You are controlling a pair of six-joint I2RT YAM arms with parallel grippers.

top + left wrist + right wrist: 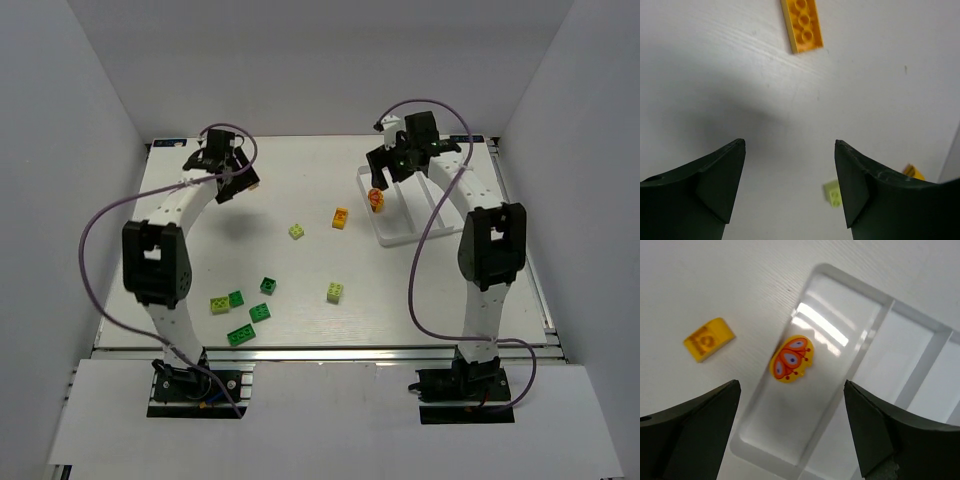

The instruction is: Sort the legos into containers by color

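Right claw (791, 383) apart, empty, above orange butterfly piece (791, 359) lying in tray (785, 425) end compartment; left claw (790, 144) apart, empty, over worktop (715, 75)

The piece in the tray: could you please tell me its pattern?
Yellow piece with an orange-red, butterfly-like print and pale spots; clearest in the right wrist view.

One lego (376, 201) lies in the tray's (398, 239) leftmost compartment (790, 427), another lego (341, 217) just left of the tray. More legos (259, 311) lie scattered front-left.
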